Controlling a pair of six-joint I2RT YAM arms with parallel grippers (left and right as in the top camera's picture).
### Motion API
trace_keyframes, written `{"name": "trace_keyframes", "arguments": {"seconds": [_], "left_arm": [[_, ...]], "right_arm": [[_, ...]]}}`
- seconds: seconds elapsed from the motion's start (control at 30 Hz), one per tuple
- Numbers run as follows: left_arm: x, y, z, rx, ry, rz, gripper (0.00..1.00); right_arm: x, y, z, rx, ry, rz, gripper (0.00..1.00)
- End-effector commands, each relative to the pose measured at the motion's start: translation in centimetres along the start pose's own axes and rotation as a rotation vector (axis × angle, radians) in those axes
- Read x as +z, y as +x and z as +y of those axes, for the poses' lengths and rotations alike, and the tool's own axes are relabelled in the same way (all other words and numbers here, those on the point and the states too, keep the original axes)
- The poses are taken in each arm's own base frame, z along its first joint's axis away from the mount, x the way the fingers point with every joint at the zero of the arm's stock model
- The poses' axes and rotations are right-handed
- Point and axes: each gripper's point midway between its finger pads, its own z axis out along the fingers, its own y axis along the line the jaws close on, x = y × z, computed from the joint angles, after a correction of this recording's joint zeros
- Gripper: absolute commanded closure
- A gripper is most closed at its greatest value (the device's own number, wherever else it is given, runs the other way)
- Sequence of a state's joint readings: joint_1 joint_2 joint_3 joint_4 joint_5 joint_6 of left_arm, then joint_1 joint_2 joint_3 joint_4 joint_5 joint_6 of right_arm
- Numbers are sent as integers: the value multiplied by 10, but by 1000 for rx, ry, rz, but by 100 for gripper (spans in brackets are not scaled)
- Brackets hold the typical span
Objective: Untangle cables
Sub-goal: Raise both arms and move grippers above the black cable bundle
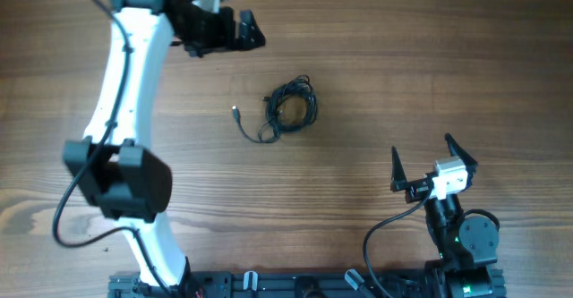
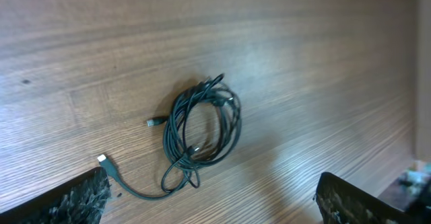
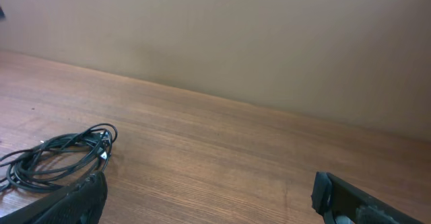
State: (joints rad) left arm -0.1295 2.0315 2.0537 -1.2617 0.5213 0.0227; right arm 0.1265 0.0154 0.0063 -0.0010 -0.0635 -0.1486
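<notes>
A dark cable bundle (image 1: 290,107) lies coiled in a tangle at the middle of the wooden table, with one loose end and plug (image 1: 235,114) trailing to its left. It shows in the left wrist view (image 2: 202,131) and at the left edge of the right wrist view (image 3: 57,157). My left gripper (image 1: 246,29) is open and empty at the back of the table, above and left of the bundle. My right gripper (image 1: 433,158) is open and empty at the front right, well apart from the bundle.
The wooden table (image 1: 403,74) is bare around the bundle. A plain wall (image 3: 236,35) stands behind the table's far edge. The arm bases and a black rail (image 1: 295,285) run along the front edge.
</notes>
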Motion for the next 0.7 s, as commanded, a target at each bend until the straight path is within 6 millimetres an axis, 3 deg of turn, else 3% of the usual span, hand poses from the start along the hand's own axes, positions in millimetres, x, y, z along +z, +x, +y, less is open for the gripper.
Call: {"name": "trace_keyframes", "arguments": {"seconds": [0.0,0.17,0.2,0.27,0.3,0.37,0.4,0.47,0.5,0.6,0.67], "left_arm": [[29,2,-7,58,-28,44,0],[37,-3,-18,98,-20,27,0],[37,-1,-18,95,-20,34,0],[37,3,-17,87,-22,50,0],[37,5,-17,82,-22,59,0],[37,11,-16,70,-24,81,0],[36,14,-15,61,-26,94,0],[35,20,-14,48,-28,116,0],[35,22,-14,43,-29,126,0],[35,24,-15,41,-29,132,0],[35,23,-15,43,-29,128,0]], "right_arm": [[0,-2,2,-10,-8,-10,0],[-1,-7,5,5,-26,-33,0],[-1,-5,16,101,-94,-23,0],[-1,-13,16,145,-96,-52,0],[-2,-18,21,157,-132,-71,0],[-13,-32,55,98,-339,-100,0],[-16,-37,56,102,-349,-76,0],[-21,-70,23,148,-184,-1,0],[-29,-104,13,135,-152,4,0],[-35,-180,0,136,-153,99,0],[-22,-207,-4,100,-180,279,0]]}}
